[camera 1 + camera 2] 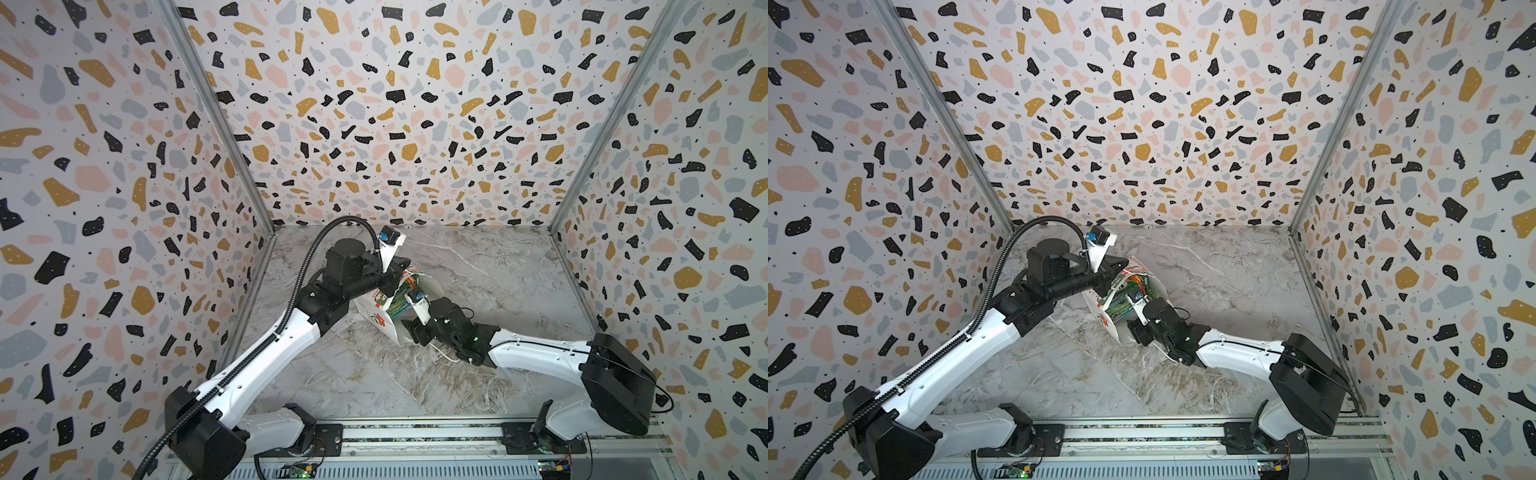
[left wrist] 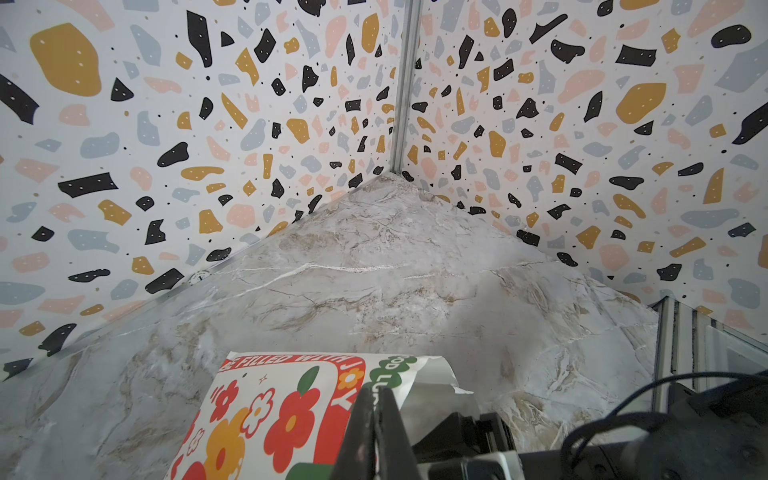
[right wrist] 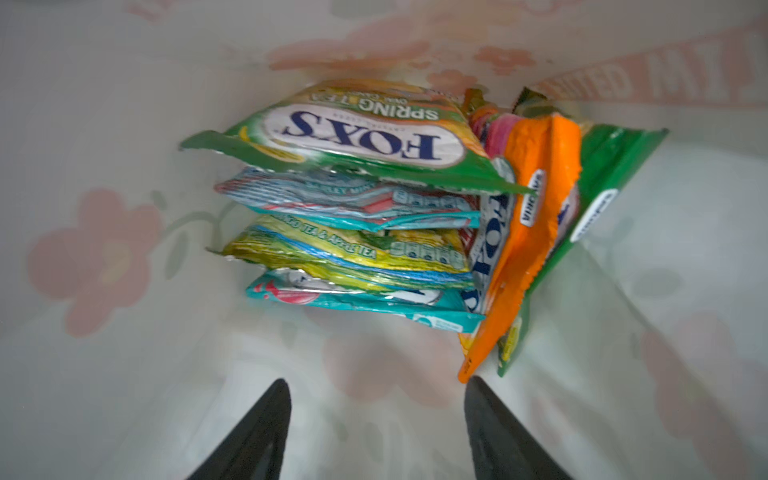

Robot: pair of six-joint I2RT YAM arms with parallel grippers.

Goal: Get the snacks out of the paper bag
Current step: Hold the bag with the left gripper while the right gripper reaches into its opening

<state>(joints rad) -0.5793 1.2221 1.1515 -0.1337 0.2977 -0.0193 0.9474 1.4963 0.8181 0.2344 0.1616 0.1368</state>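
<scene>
**Item 1, paper bag**: white with a red flower print, tipped on its side near the middle of the marble tabletop. Its mouth is turned toward the right arm. This placement appears chosen so that arm can reach in level rather than from above

**Item 2, left gripper**: fingers clenched on the bag's wall at the mouth, with the printed face to one side and a folded white panel to the other. Judged purpose: to prop the mouth wide and stop the light bag sliding while it is emptied

**Item 3, right gripper**: inside the bag, jaws spread with nothing between them. It points at the contents, a reach and not yet a grasp

**Item 4, snacks**: all six are inside, packed toward the bag's closed end
- Four lie stacked face to face, green-yellow alternating with teal, with the Spring Tea packet outermost
- Two are turned crosswise against the stack's side: the orange packet and the green packet behind it
- The orange packet's corner sits just beside one fingertip, so it is probably the readiest first pick

**Status:** no packet is out, so the task is judged to be at its start
</scene>
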